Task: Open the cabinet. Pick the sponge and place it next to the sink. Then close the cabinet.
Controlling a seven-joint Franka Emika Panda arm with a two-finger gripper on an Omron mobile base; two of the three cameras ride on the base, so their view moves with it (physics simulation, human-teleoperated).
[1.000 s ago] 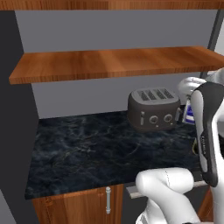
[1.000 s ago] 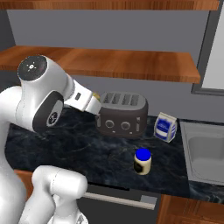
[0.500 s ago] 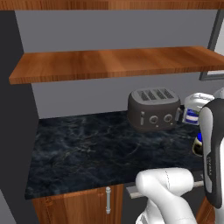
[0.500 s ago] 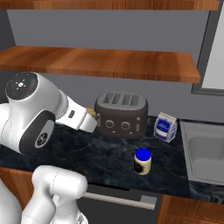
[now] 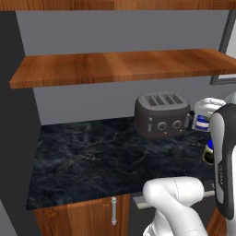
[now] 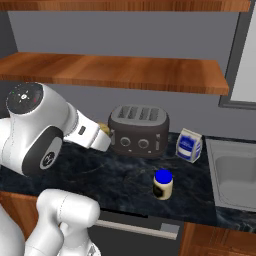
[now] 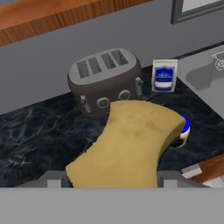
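My gripper (image 7: 112,183) is shut on the sponge (image 7: 131,142), a thick yellow slab that fills the middle of the hand view above the dark counter (image 7: 39,131). In the right base view a yellow tip of the sponge (image 6: 104,129) pokes out past my wrist, just left of the toaster (image 6: 138,131). The sink (image 6: 235,172) is a grey basin at the counter's right end, and the hand view shows the sink (image 7: 203,76) at its upper right with a wire rack inside. A wooden cabinet door (image 5: 87,216) with a metal handle sits under the counter, shut.
A blue-lidded jar (image 6: 163,184) stands near the counter's front edge, and a blue and white carton (image 6: 189,145) stands between toaster and sink. A wooden shelf (image 6: 115,70) runs along the wall above. My forearm (image 5: 226,161) rises at the right of the left base view.
My arm has swung lower and away from the toaster, which now shows whole in the right base view. The sponge has stayed in the gripper.
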